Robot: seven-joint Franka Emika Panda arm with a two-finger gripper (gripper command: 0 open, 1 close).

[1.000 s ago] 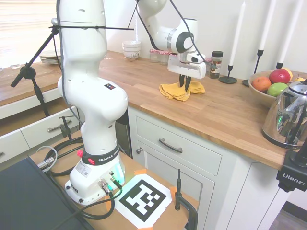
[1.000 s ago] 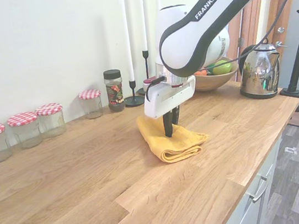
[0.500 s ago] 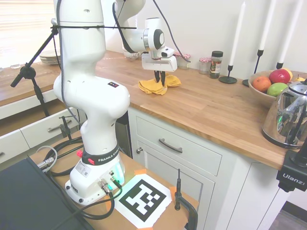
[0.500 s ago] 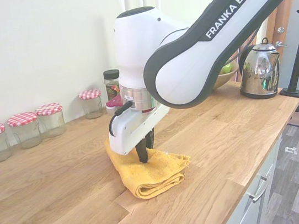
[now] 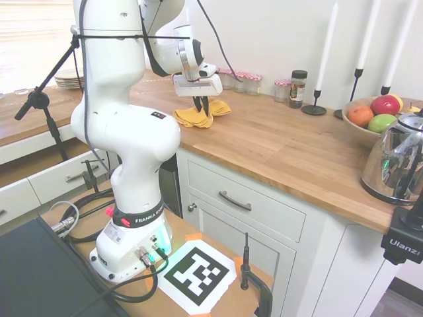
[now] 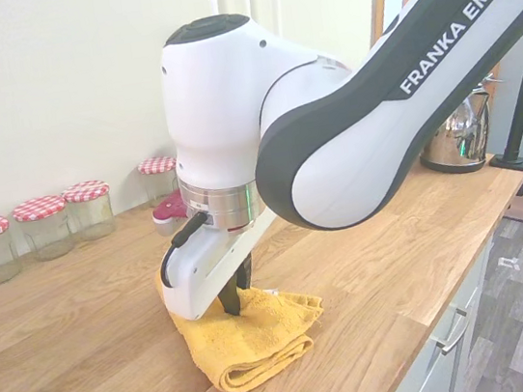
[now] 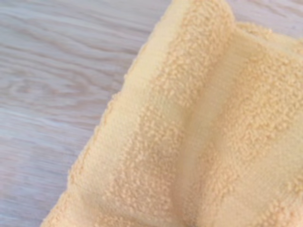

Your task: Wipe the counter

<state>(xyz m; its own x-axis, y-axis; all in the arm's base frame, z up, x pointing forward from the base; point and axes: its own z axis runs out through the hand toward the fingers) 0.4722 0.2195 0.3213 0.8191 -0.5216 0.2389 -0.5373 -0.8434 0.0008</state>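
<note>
Tool (image 6: 230, 303): fingers together, pinching the folded yellow terry cloth (image 6: 248, 339)
Cloth: lying on the warm-brown wooden plank surface (image 6: 81, 368)

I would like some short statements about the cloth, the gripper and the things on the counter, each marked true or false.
1. The yellow cloth lies folded on the counter. True.
2. The gripper hangs high above the cloth. False: its fingers press down into the cloth.
3. The bowl of fruit stands beside the kettle. True.
4. The jars by the wall have blue lids. False: the lids are red-and-white checked.
5. The cloth hangs over the counter's front edge. False: it lies wholly on the wood.
</note>
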